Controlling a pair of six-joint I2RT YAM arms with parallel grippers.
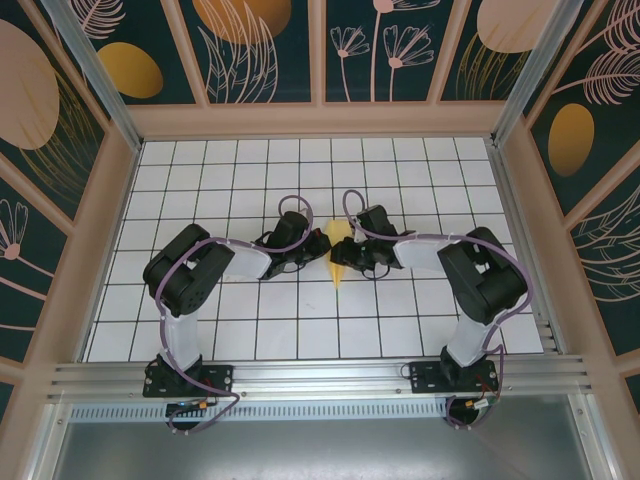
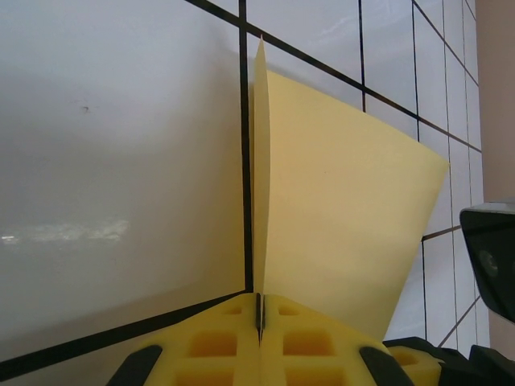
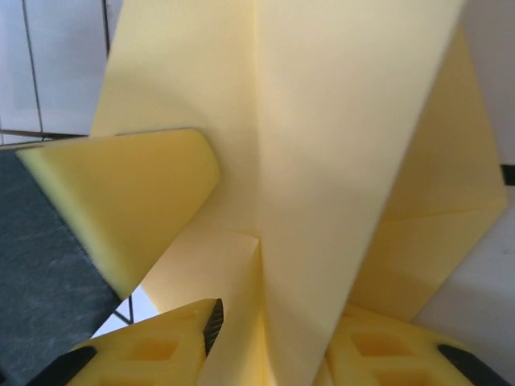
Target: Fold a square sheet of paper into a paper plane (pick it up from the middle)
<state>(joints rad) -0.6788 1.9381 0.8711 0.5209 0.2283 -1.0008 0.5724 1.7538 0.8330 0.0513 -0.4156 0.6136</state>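
Top external view places the thin yellow sheet of paper (image 1: pixel 340 232) above the middle of the white gridded table (image 1: pixel 250 320), well away from all four edges, held where the two arms' wrists meet. In the left wrist view the left gripper (image 2: pixel 259 315) is seen fully closed. Its yellow foam pads (image 2: pixel 217 342) are pressed together on the sheet's folded edge, so the sheet stands upright from the pinch with one flap splayed to the right. In the right wrist view the right gripper (image 3: pixel 273 342) is seen narrowed around a raised ridge of the sheet, one pad on each side. Whether that ridge is actually pinched cannot be told, since the paper hides the contact.

The step in hand is judged to be the setting of a crease while the sheet is carried in the air. It would be done well if the left pinch were left undisturbed as an anchor. The right pads should be squared to the ridge and closed slowly, so that the layers are not skewed. Pulling the arms apart should be avoided, as thin paper is likely to slip or tear at a pinch.

No brand, label or legible writing is found on the sheet, pads or table. The dark wall panels (image 1: pixel 270 50) carry painted leaves and ovals, not lettering.
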